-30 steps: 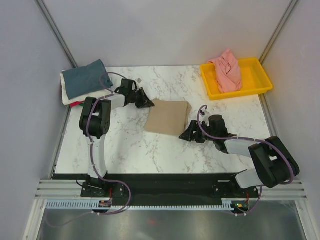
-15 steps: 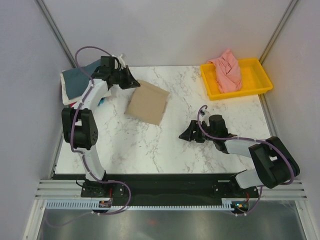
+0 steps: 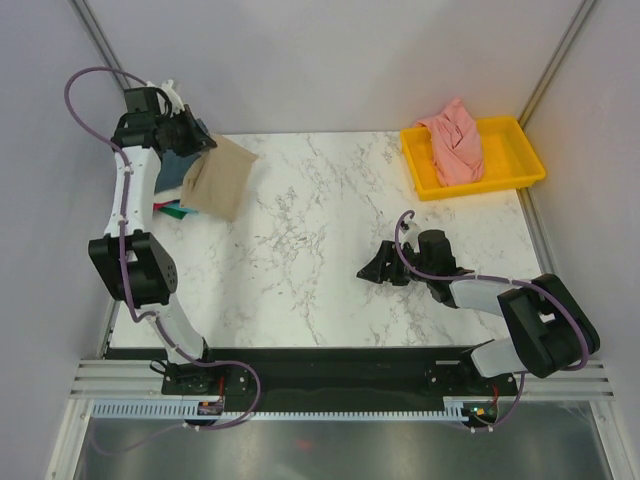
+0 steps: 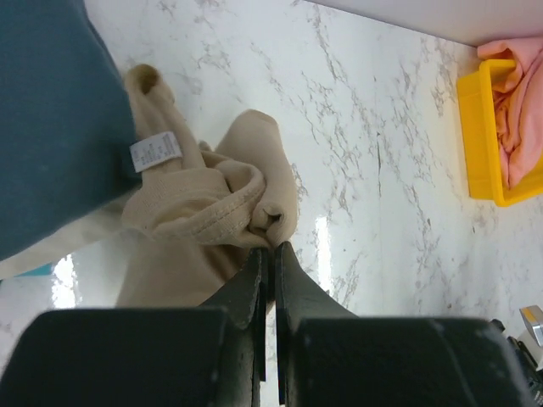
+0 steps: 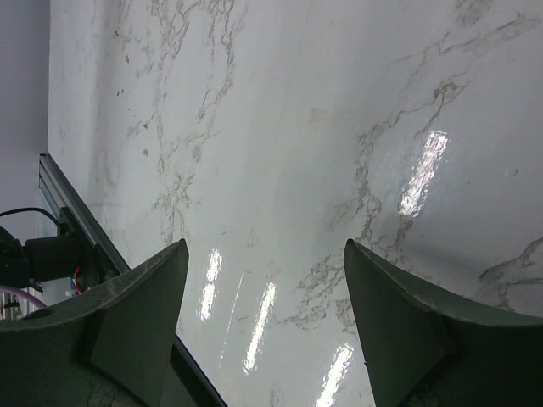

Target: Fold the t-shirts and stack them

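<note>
My left gripper [image 3: 203, 142] is raised at the back left and shut on the folded tan t-shirt [image 3: 220, 178], which hangs from it over the edge of the stack. In the left wrist view the fingertips [image 4: 271, 248] pinch a bunched edge of the tan cloth [image 4: 204, 212] beside the slate-blue t-shirt [image 4: 51, 127] on top of the stack. Below the blue t-shirt [image 3: 168, 165], teal and red edges [image 3: 176, 209] stick out. A salmon-pink t-shirt [image 3: 455, 140] lies crumpled in the yellow tray [image 3: 520, 165]. My right gripper [image 3: 370, 272] rests low and open over bare marble [image 5: 267, 246].
Grey walls and slanted frame posts close in the table on the left, the back and the right. The yellow tray [image 4: 475, 127] stands in the back right corner. A black rail runs along the near edge by the arm bases.
My left arm has lifted the tan t-shirt off the middle of the table and swung it left and back, up over the stack. The right arm has not moved.
</note>
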